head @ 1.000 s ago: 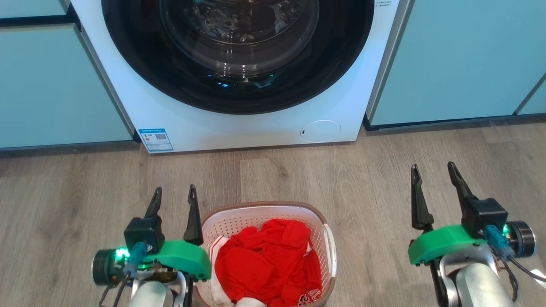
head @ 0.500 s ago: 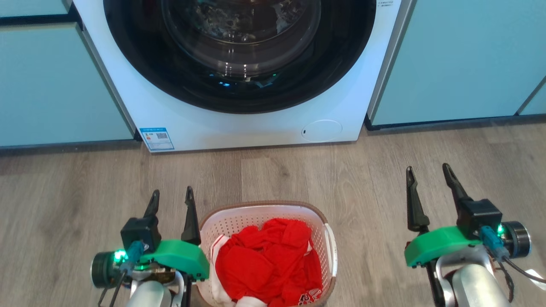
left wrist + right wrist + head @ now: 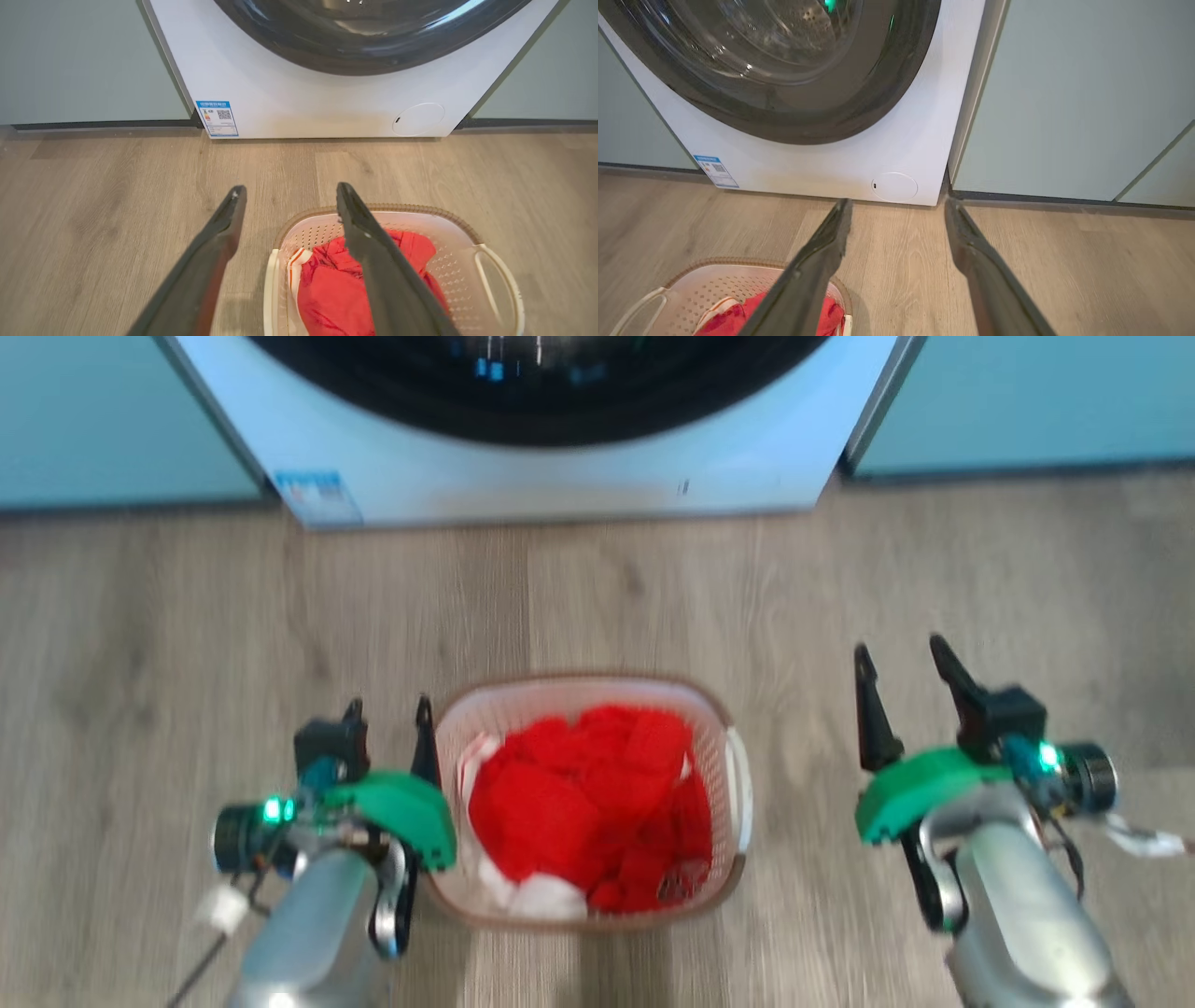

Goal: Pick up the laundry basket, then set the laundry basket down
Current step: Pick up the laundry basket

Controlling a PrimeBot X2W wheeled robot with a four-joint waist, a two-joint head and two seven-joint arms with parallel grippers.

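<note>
Two grippers logged, both with fingers spread wide and nothing between them.

Basket (image 3: pixel 574 679) stood upright on the floor (image 3: pixel 187 616) in front of the washer (image 3: pixel 560 476), roughly centred on its door, mouth up, red clothes (image 3: pixel 579 803) heaped inside. The handles sat at its two ends, so the handle-to-handle axis ran parallel to the washer front. That looked like the long axis, though the head view was blurred.

A strip of bare floor separated the basket's far rim from the washer base. More bare floor lay in front of the cabinets (image 3: pixel 1027 401) on both sides of the washer.

Left gripper (image 3: pixel 388 706) sat before the washer's left half, its inner finger at the basket's left rim; could not tell whether it touched. Right gripper (image 3: pixel 898 647) pointed at the washer's right bottom corner, well apart from the right handle (image 3: pixel 742 784), with open floor between.
</note>
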